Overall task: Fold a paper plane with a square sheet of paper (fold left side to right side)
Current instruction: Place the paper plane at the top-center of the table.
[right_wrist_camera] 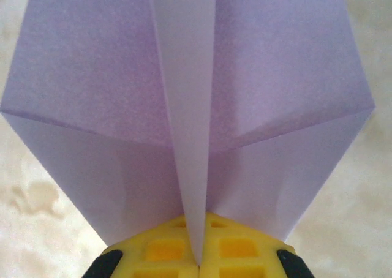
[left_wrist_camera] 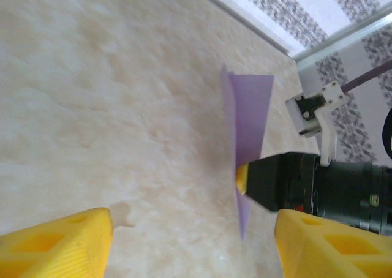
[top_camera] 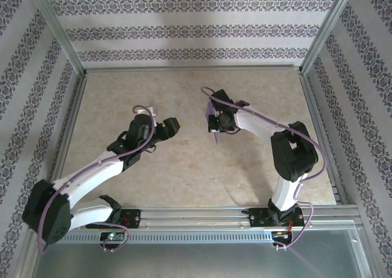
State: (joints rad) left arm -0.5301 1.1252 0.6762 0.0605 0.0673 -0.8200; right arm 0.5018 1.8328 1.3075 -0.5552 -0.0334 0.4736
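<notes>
Your right gripper (right_wrist_camera: 197, 261) pinches the folded lavender paper plane (right_wrist_camera: 184, 106) at its centre crease; left gripper (left_wrist_camera: 193, 244) gapes empty, seemingly short of it.

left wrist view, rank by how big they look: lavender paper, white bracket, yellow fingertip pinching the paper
1. lavender paper
2. white bracket, somewhat smaller
3. right end effector's yellow fingertip, a sliver at the paper's edge; the rest is hidden

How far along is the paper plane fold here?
Done: the paper plane shows diagonal creases and a raised centre fold, not a flat square. In hand: the right hand is shut on its narrow end, holding it edge-on. The left hand is open, apart from it. Left: possibly just setting it down; further folds cannot be ruled out.
</notes>
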